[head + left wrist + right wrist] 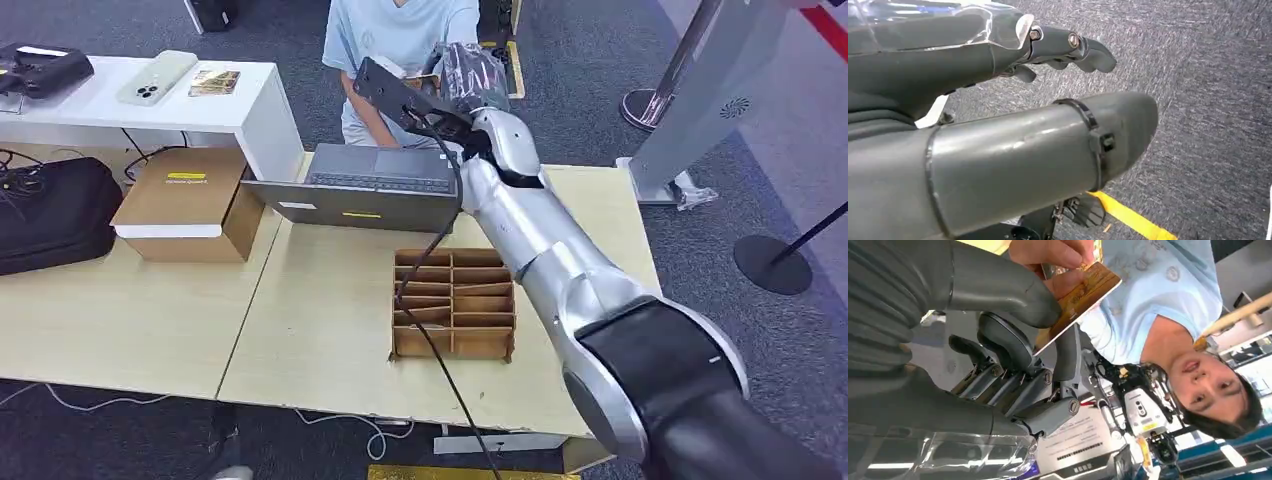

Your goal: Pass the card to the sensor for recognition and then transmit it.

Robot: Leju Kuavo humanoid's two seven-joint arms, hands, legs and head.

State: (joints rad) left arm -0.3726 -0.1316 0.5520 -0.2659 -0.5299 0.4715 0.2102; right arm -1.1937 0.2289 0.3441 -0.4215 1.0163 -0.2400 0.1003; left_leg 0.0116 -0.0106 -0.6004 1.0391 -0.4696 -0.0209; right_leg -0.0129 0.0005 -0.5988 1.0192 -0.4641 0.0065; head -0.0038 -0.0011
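1. Gold card (1079, 300): I see it pinched between my right hand's (1013, 365) thumb and fingers, a person's hand (1055, 255) gripping its far end.
2. Left hand (1068, 47): hanging over carpet, fingers apart, holding nothing.

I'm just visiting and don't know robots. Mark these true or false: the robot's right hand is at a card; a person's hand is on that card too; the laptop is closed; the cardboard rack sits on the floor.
1. The right hand is at the card. True.
2. A person's hand is on the card. True.
3. The laptop is closed. False: it is open.
4. The rack sits on the floor. False: it is on the table.
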